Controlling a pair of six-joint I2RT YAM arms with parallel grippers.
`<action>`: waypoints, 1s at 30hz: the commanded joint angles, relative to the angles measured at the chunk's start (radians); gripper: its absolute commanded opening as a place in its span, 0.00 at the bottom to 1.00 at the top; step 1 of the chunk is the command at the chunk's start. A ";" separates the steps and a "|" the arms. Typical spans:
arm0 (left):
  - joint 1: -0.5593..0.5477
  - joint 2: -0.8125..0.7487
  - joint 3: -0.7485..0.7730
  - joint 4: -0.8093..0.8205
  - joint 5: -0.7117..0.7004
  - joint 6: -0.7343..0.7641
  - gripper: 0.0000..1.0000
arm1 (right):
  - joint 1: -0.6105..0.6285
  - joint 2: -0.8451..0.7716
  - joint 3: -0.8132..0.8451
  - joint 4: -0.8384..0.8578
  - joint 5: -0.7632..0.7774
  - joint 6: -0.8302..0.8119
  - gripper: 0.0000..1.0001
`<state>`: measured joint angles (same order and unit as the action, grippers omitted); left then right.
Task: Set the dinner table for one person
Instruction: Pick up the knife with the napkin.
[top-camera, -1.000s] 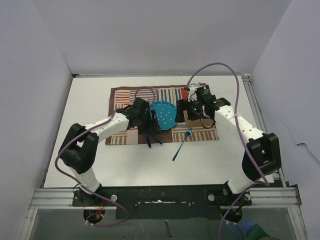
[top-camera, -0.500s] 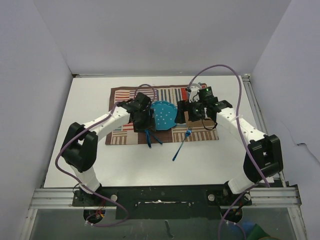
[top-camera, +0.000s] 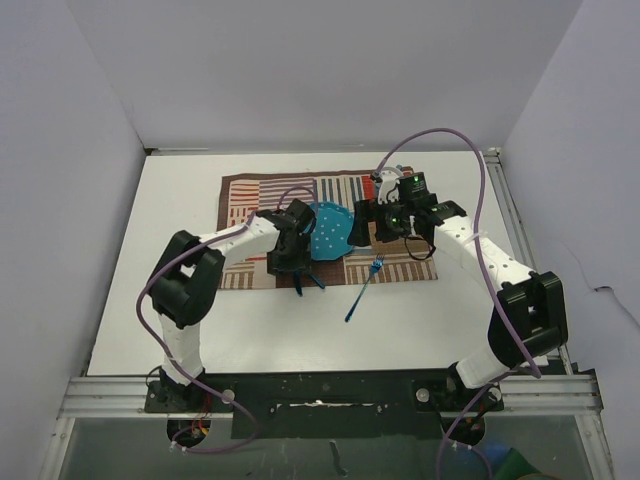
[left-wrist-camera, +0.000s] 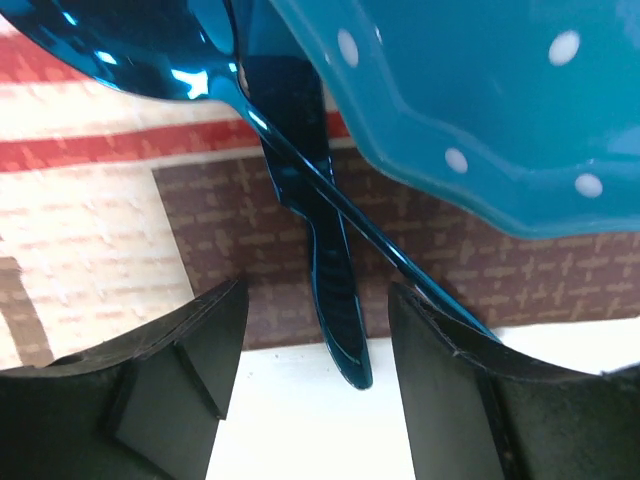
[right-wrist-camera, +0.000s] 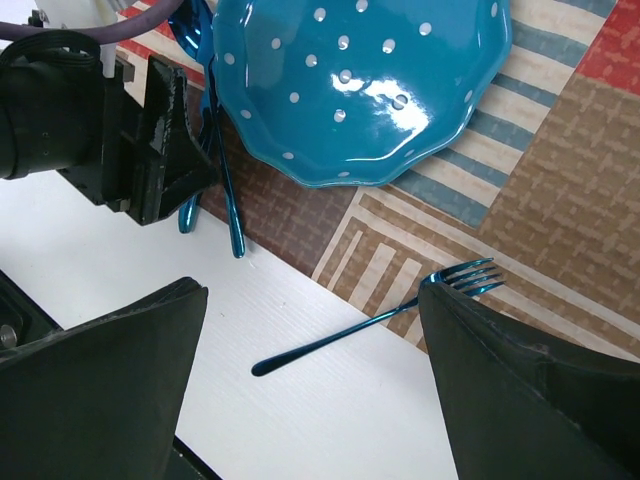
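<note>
We count: surface (top-camera: 180, 310) x1. Striped patchwork mat (top-camera: 258, 192) x1. Teal plate (right-wrist-camera: 360, 80) with white dots x1. Blue fork (right-wrist-camera: 385, 318) x1. Blue spoon (left-wrist-camera: 130, 50) x1. Flat-handled blue utensil (left-wrist-camera: 335, 300) x1, kind we can't tell. Cutlery total: 3 pieces. Arms x2, one gripper each: left gripper (left-wrist-camera: 315, 292), right gripper (right-wrist-camera: 312, 290). Purple cables x2, one per arm.

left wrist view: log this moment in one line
left tool open, above crossed spoon and knife handles | right tool open | plate on mat | fork partly off mat
</note>
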<state>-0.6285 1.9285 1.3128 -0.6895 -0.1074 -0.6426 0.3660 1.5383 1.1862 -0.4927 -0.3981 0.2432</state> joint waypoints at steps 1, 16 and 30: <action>0.001 0.031 0.069 -0.023 -0.069 0.027 0.59 | -0.007 -0.025 -0.001 0.055 -0.037 -0.001 0.91; -0.029 -0.031 0.121 -0.058 -0.054 0.021 0.60 | -0.016 0.002 -0.007 0.060 -0.047 -0.005 0.91; -0.039 -0.009 0.140 0.015 -0.063 0.008 0.60 | -0.022 0.008 -0.016 0.061 -0.051 -0.008 0.91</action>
<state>-0.6674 1.9228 1.3991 -0.7246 -0.1638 -0.6250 0.3527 1.5501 1.1755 -0.4709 -0.4290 0.2428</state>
